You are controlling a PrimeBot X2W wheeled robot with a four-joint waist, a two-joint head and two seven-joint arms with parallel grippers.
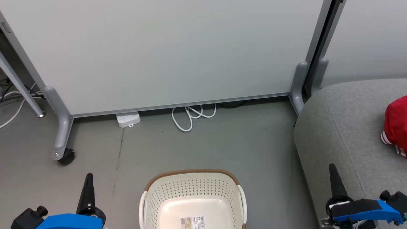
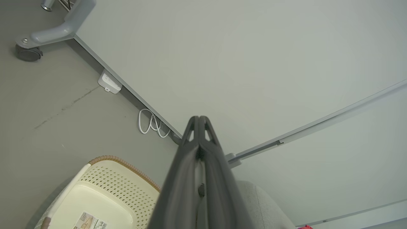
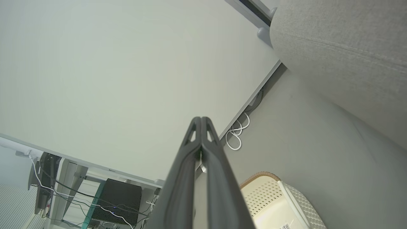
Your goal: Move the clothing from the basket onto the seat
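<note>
The cream perforated basket (image 1: 190, 190) with a brown rim stands on the floor at the bottom centre, holding just a label sticker (image 1: 192, 222). Red clothing (image 1: 396, 125) with white striped cuffs lies on the light-grey seat (image 1: 340, 127) at the right edge. My left gripper (image 1: 89, 178) is shut and empty at the lower left, left of the basket. My right gripper (image 1: 332, 168) is shut and empty at the lower right, over the seat's front edge. The wrist views show the basket (image 2: 105, 187) (image 3: 270, 197), the seat (image 3: 343, 47) and each pair of fingers pressed together (image 2: 199, 119) (image 3: 201, 120).
A white wheeled partition panel (image 1: 165, 51) closes off the back, its caster (image 1: 66, 156) at the left. A white power strip (image 1: 128, 119) and coiled cable (image 1: 190, 116) lie at its foot. Grey floor (image 1: 222, 143) stretches between basket and panel.
</note>
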